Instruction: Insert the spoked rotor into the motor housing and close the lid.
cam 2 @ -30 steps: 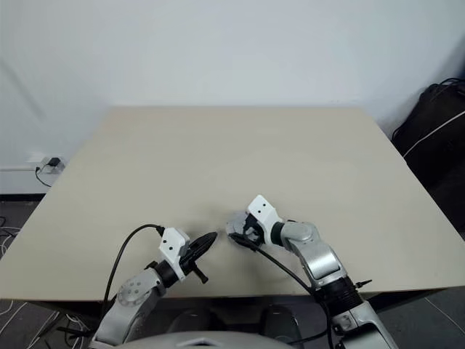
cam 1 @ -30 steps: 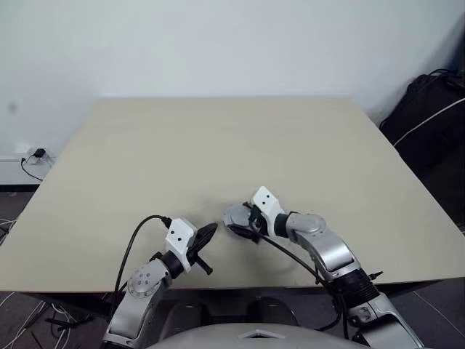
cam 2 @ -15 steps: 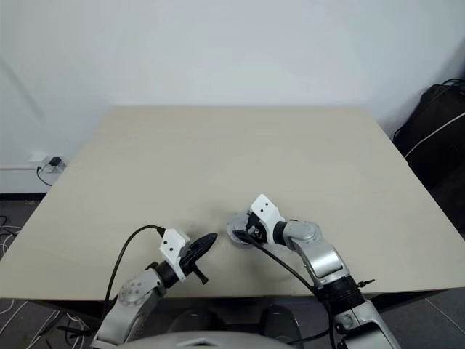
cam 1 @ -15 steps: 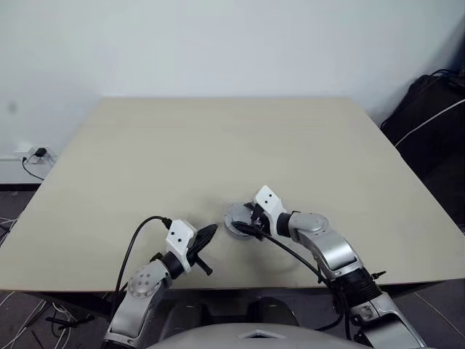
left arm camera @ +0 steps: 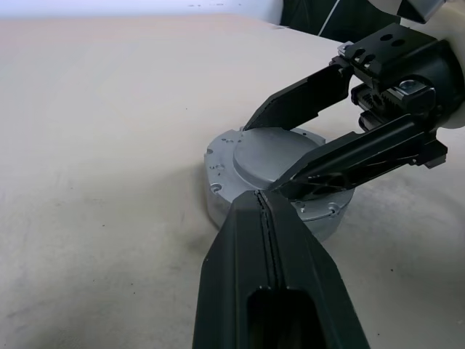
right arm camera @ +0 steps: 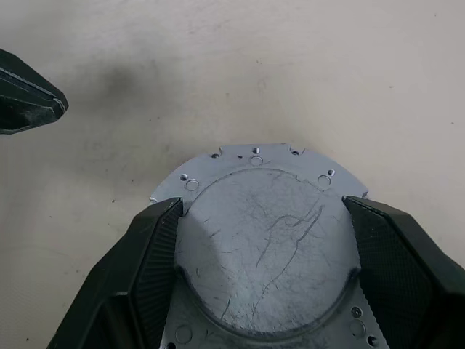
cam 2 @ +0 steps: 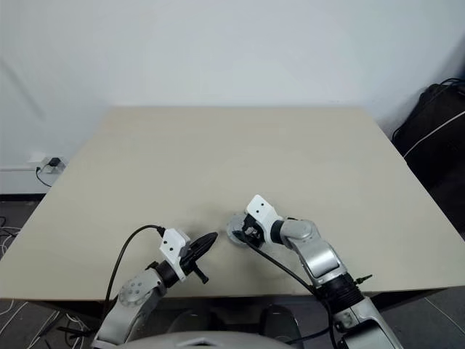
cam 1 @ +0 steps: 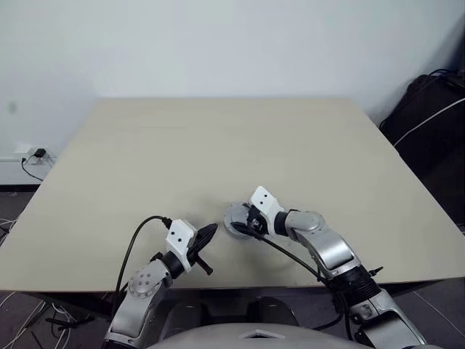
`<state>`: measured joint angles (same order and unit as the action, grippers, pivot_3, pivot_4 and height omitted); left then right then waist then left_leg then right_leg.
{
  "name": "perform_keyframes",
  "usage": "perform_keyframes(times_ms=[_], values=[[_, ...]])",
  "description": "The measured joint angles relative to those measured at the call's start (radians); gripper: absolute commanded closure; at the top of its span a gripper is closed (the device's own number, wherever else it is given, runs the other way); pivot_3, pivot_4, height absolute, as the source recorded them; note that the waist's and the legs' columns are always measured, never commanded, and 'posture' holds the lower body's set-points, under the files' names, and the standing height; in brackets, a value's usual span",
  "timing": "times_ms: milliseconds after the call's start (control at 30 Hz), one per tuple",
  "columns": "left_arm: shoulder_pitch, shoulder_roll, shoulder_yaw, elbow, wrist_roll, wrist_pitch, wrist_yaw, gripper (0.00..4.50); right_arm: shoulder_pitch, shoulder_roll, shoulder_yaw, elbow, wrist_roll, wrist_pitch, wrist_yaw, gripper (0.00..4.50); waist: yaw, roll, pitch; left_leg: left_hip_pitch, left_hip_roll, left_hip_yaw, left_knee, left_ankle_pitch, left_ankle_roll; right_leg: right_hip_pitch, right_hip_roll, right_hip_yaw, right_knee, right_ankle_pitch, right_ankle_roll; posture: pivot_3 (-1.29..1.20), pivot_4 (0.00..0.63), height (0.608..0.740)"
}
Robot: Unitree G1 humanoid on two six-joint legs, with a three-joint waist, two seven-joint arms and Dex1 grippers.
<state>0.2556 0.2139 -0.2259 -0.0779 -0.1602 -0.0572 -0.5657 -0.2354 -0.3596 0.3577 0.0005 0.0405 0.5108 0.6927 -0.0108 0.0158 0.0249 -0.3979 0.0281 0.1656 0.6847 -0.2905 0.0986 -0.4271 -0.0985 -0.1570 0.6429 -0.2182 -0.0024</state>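
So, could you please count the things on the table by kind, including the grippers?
Silver-grey metal lid, on top of its round assembly, on the table: 1
Black two-finger grippers: 2, the left gripper shut and empty, the right gripper with its fingers on both sides of the lid's raised centre
Total: 3

Silver-grey lid (right arm camera: pixel 265 243) lies flat, closed atop the assembly.

A plain indoor test room or lab is indicated: a bare beige table (cam 1: pixel 218 145) is set against an unadorned white wall (cam 1: pixel 218 43), a wall socket with plugged cable (cam 1: pixel 33 155) and a black bag (cam 1: pixel 429 116) are noted beside it.
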Motion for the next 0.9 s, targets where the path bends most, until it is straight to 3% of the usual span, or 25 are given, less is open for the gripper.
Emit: perform_keyframes(times_ms=[300,667,900], values=[[-0.010,-0.051,0.027,-0.002,-0.008,0.048,0.068,4.50,-0.013,0.000,0.005,0.000,-0.001,0.034,0.001,1.31,0.000,0.000,0.000,0.000,0.000,0.000,0.000,0.000,0.000,0.001,0.000,0.000,0.000,0.001,0.001,0.00,0.000,0.740],[-0.216,-0.066,0.067,-0.065,-0.110,0.521,0.151,4.50,-0.016,0.000,0.006,-0.001,0.000,0.039,-0.001,1.31,0.000,-0.001,0.000,0.001,0.000,0.000,0.001,0.003,-0.005,0.002,0.001,0.000,0.000,0.001,0.002,0.00,0.000,0.740],[-0.317,-0.085,0.095,0.004,-0.179,0.679,0.142,4.50,-0.015,0.000,0.006,-0.003,0.001,0.042,-0.003,1.31,0.000,-0.002,-0.001,0.001,0.000,0.000,0.001,0.004,-0.005,0.002,0.001,0.001,0.001,0.001,0.002,0.00,0.000,0.740]])
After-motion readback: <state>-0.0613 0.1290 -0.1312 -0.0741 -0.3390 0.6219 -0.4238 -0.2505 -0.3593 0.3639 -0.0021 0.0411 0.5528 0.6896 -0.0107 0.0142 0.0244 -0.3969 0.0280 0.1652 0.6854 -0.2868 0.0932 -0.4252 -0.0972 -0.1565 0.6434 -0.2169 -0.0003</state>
